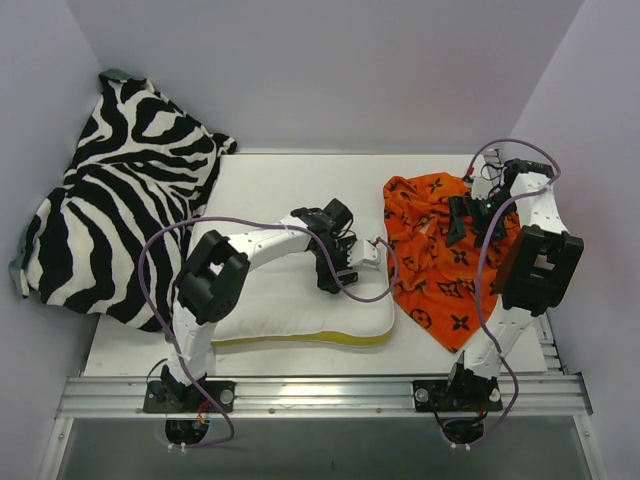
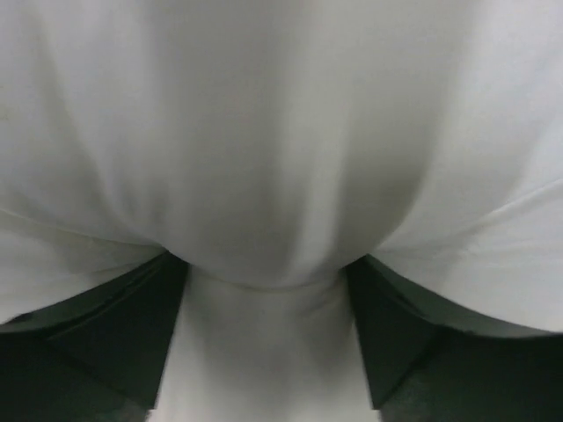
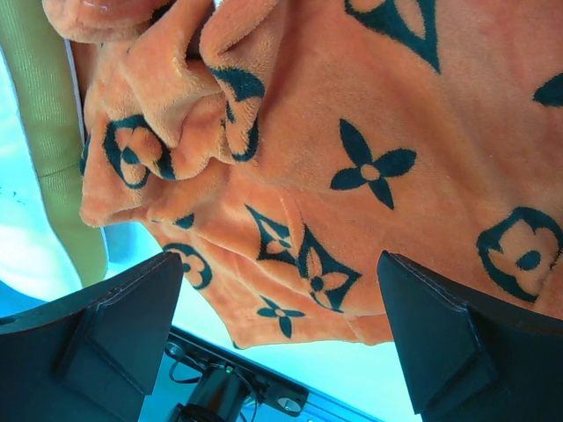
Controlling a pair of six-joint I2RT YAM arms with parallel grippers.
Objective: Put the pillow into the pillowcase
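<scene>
White counter [image 1: 280, 180] between pale walls: zebra-striped cloth [image 1: 120, 190] heaped far left; the pillow [image 1: 290, 310] lies near centre, left jaws spread wide and pressed into it; the pillowcase [image 1: 440, 290] lies crumpled just beside, right jaws released above it.

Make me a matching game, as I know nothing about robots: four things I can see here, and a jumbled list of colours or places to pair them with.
Things:
1. pillow
2. pillowcase
3. striped cloth
4. right tool

Descriptions:
a. orange, on the right side
b. open, just above the orange fabric
c. white, front middle of the table
d. black and white, far left

Pairs: 1-c, 2-a, 3-d, 4-b
</scene>
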